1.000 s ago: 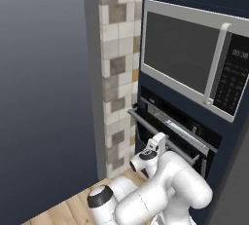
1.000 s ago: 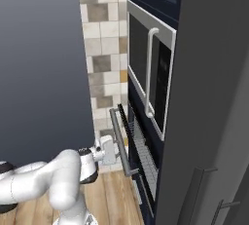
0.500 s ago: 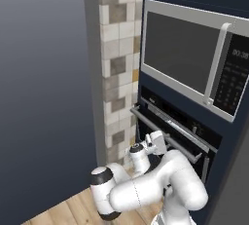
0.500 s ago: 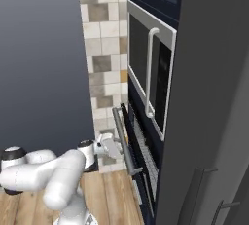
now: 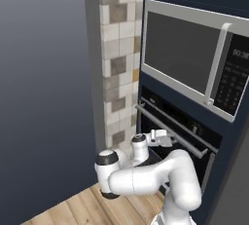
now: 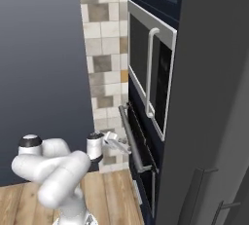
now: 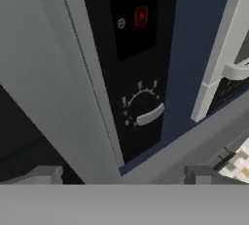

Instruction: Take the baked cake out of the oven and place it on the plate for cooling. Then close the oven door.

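Left base view: I see the oven [image 5: 170, 136] set in the dark cabinet column below the microwave [image 5: 194, 63]. The microwave keypad carries markings too small to read. The oven door [image 5: 177, 139] stands slightly ajar, its silver bar handle [image 5: 172, 124] running across it. The hand [image 5: 163, 138] sits just beside that handle, fingers spread wide, holding nothing.

Right base view: the hand [image 6: 116, 143] hovers close to the middle of the handle [image 6: 131, 139]; contact cannot be confirmed.

Hand view: I see a control knob [image 7: 148, 112] with tick marks and a red symbol [image 7: 141, 17] above it; no legible text.
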